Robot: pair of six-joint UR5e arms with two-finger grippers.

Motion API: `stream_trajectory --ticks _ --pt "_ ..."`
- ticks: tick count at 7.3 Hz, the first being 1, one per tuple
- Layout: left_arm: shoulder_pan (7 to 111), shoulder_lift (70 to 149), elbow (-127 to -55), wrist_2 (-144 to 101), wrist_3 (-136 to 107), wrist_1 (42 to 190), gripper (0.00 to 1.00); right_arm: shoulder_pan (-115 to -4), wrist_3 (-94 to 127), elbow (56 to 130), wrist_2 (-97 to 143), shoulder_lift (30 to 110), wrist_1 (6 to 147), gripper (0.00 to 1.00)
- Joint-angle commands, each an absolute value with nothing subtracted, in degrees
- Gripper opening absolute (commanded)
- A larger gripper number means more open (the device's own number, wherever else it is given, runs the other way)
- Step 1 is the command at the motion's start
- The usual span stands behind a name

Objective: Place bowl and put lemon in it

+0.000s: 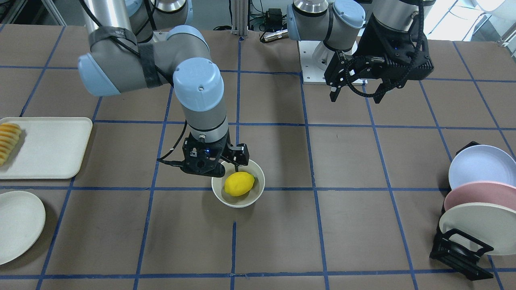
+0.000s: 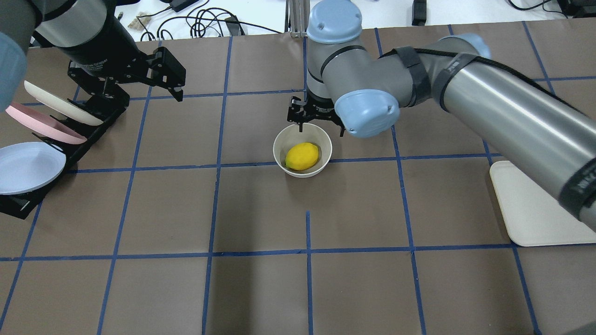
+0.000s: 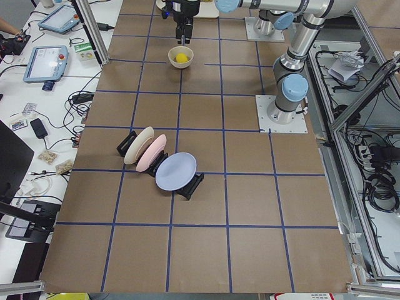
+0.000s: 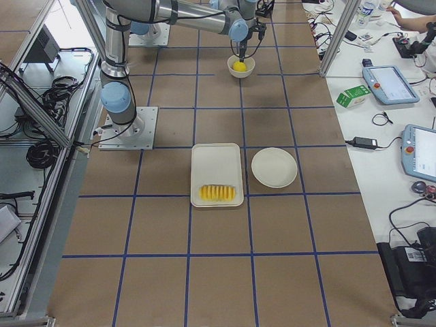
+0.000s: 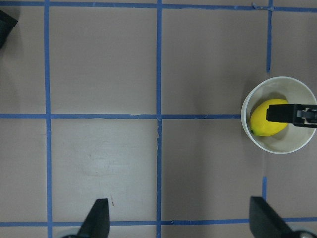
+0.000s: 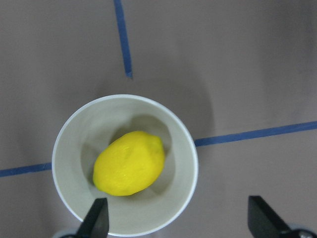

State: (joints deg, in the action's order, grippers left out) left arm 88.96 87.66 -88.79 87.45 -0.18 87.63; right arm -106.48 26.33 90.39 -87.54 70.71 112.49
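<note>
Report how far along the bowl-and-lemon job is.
Done: the bowl stands on the table with the lemon lying inside. In hand: nothing; the right tool hangs open over the bowl, the left tool is open and well aside. Left: seemingly only backing the right tool away.

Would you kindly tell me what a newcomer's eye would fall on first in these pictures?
The bright yellow oval lemon stands out, lying inside the deep glossy cream-white bowl near the middle of the brown table. The right arm's black claw hangs open just above it. On the robot's left, pale blue, pink and cream plates stand on edge in a black rack.
</note>
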Motion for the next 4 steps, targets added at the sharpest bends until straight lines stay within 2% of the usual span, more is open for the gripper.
stream_trajectory --ticks 1,4 --pt "88.9 87.7 -88.8 87.4 -0.2 87.6 1.0 -100.8 23.7 90.4 -87.7 77.8 106.3 1.0" --pt "89.0 87.5 -88.8 87.7 -0.2 87.6 1.0 -92.2 22.3 90.4 -88.1 86.0 92.7 1.0"
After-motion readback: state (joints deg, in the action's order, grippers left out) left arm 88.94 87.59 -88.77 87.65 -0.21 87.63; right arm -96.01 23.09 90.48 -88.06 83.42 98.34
